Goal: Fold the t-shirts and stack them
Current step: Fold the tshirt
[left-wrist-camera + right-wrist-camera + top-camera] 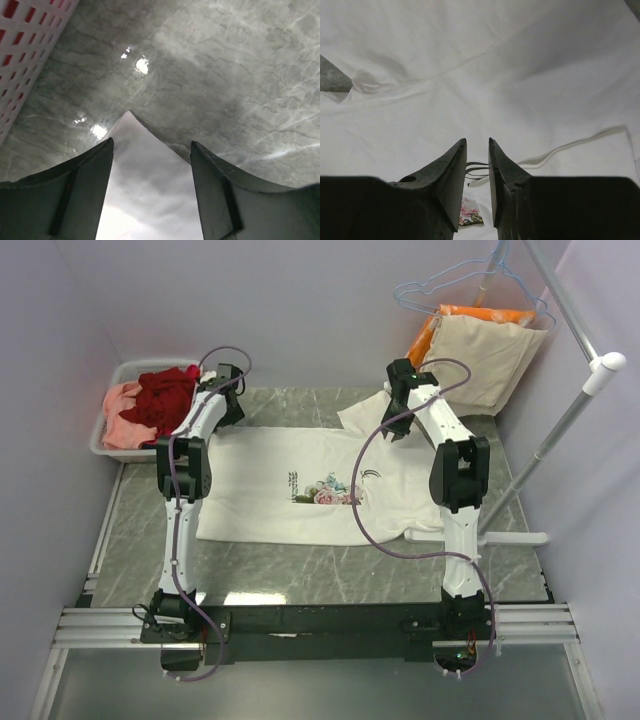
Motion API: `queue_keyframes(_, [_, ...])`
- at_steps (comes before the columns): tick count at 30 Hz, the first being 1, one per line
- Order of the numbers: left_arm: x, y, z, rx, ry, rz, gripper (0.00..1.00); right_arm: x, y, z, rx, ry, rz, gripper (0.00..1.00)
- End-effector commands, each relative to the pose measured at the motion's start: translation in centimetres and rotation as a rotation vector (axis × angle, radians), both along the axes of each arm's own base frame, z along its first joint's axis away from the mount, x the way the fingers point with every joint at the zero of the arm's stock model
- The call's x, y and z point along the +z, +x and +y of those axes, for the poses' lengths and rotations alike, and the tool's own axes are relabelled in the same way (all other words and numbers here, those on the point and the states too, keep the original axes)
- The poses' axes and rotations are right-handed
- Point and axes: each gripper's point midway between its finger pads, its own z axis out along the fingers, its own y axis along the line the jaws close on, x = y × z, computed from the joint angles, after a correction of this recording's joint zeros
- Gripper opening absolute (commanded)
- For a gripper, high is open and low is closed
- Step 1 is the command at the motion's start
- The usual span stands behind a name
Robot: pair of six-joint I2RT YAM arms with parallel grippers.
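The white t-shirt (pixel 290 502) with the flower print (pixel 327 490) lies spread flat on the marble table (pixel 250 565). My left gripper (pixel 230 410) is at its far left corner. In the left wrist view the gripper (pixel 151 150) is open wide, and a pointed corner of the white t-shirt (pixel 145 185) lies between the jaws. My right gripper (pixel 395 427) hovers over the shirt's far right sleeve. In the right wrist view the gripper (pixel 477 145) stands narrowly open above the white t-shirt (pixel 470 65) and holds nothing. The flower print (pixel 470 210) shows through the gap.
A white basket (pixel 108 445) at the far left holds a dark red shirt (pixel 165 398) and a salmon pink shirt (pixel 120 427). Its lattice wall (pixel 25 45) is close to my left gripper. Beige cloth (pixel 490 355), orange cloth (pixel 480 313) and hangers (pixel 470 280) sit at the far right by a rack pole (pixel 560 425).
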Motion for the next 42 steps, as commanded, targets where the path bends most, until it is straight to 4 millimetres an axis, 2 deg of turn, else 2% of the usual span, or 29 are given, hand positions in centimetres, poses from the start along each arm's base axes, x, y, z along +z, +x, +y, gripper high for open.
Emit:
queue_keyframes(1, [-0.6, -0.4, 1.2, 0.013, 0.006, 0.04, 0.66, 0.1, 0.7, 0.2, 0.002, -0.002, -0.013, 0.31])
queue_keyframes(5, [-0.8, -0.8, 1.7, 0.023, 0.027, 0.058, 0.56, 0.0, 0.8, 0.1, -0.002, -0.001, -0.011, 0.31])
queue_keyframes(10, [-0.9, -1.2, 1.9, 0.024, 0.042, 0.073, 0.3, -0.1, 1.2, 0.0, -0.017, 0.007, -0.017, 0.31])
queue_keyframes(12, [-0.8, -1.4, 2.0, 0.024, 0.049, 0.076, 0.24, -0.1, 1.5, 0.0, -0.024, 0.015, -0.024, 0.31])
queue_keyframes(16, [-0.5, -1.5, 2.2, 0.02, 0.058, 0.075, 0.08, 0.6, 3.3, 0.0, -0.048, 0.04, -0.087, 0.31])
queue_keyframes(18, [-0.2, -1.6, 2.2, 0.019, 0.056, 0.072, 0.02, 1.1, 5.0, 0.2, -0.069, 0.083, -0.148, 0.3])
queue_keyframes(22, [0.6, -1.8, 1.8, -0.003, 0.041, 0.065, 0.01, 2.8, 9.0, 0.0, -0.095, 0.144, -0.312, 0.3])
queue_keyframes(23, [0.5, -2.0, 1.7, -0.009, 0.036, 0.073, 0.01, 3.9, 10.7, 0.1, -0.091, 0.15, -0.394, 0.31])
queue_keyframes(27, [1.3, -2.5, 1.0, -0.034, 0.018, 0.073, 0.01, 4.9, 14.6, -0.1, -0.067, 0.122, -0.556, 0.36])
queue_keyframes(28, [1.4, -2.7, 0.6, -0.046, 0.004, 0.078, 0.01, 6.2, 15.7, -0.1, -0.062, 0.122, -0.605, 0.38])
queue_keyframes(29, [1.7, -2.8, 0.5, -0.048, 0.001, 0.079, 0.01, 5.2, 16.5, -0.2, -0.055, 0.106, -0.613, 0.42])
queue_keyframes(30, [1.9, -2.9, 0.0, -0.058, -0.003, 0.08, 0.01, 5.4, 17.2, -0.3, -0.05, 0.106, -0.633, 0.45])
queue_keyframes(31, [2.0, -3.1, -0.2, -0.063, -0.003, 0.083, 0.01, 6.6, 18.0, -0.3, -0.043, 0.11, -0.675, 0.52])
queue_keyframes(35, [3.3, -4.0, -1.5, -0.095, -0.014, 0.089, 0.01, 7.2, 19.8, -0.7, -0.016, 0.074, -0.763, 0.62])
queue_keyframes(42, [4.7, -6.2, -3.5, -0.126, -0.012, 0.116, 0.01, 9.1, 21.2, -3.2, -0.029, -0.038, -0.849, 0.66])
